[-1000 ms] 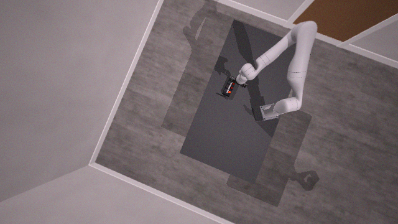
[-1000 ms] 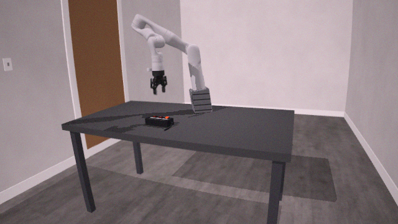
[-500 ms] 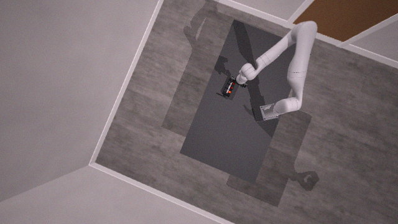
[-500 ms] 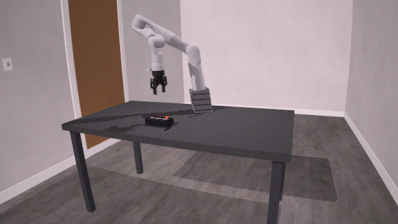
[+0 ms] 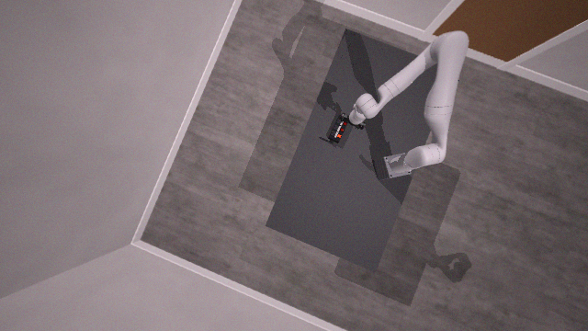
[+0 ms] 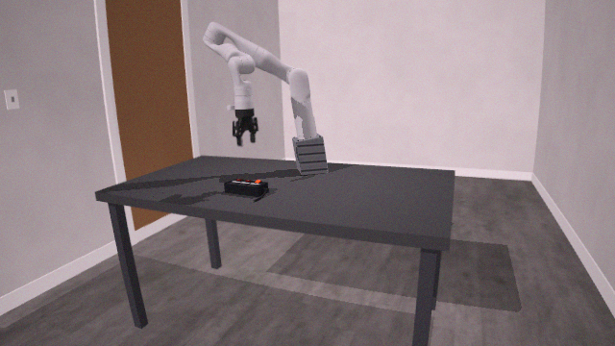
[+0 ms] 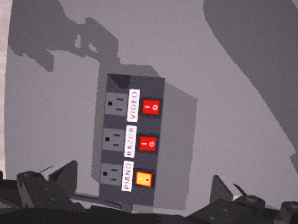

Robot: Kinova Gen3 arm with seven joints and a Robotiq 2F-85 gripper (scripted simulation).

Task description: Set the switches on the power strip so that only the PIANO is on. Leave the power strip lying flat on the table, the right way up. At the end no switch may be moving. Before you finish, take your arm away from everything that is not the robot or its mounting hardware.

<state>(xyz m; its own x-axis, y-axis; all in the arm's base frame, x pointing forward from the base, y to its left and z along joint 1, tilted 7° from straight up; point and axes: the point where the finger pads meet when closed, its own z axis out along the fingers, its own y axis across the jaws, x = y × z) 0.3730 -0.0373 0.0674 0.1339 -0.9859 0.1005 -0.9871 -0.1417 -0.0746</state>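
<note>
Power strip below wide-open gripper, PIANO switch lit

Power strip (image 5: 339, 129) (image 6: 246, 187) (image 7: 132, 142) flat on dark table (image 5: 331, 198) (image 6: 336, 202), sockets and switches up. Gripper (image 5: 356, 124) (image 6: 246, 143) (image 7: 143, 183) points down, well above table, fingers spread fully, nothing held, no contact with strip. Wrist view: strip shows in the span between the two fingertips, PIANO end nearest them, VIDEO end farthest out. Strip sits lower than fingers, apart from both. Top view: strip just beside gripper, partly next to its black body. PIANO switch (image 7: 144, 179) glows orange. RAZOR switch (image 7: 148, 144) and VIDEO switch (image 7: 151, 107) plain red, unlit. Cord (image 5: 324, 139) (image 6: 259, 196) (image 7: 95, 199) comes off PIANO end. Arm (image 5: 443, 92) (image 6: 263, 58) stands on gray mount (image 5: 390, 174) (image 6: 311, 156).

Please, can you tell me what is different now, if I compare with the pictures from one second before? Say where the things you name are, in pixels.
Nothing visibly changed. The gripper (image 5: 356, 125) (image 6: 246, 142) (image 7: 143, 183) is open above the table (image 5: 331, 198) (image 6: 365, 202), the power strip (image 5: 338, 129) (image 6: 246, 187) (image 7: 159, 125) lies in the same place, and the arm (image 5: 447, 69) (image 6: 264, 58) keeps its pose.
</note>
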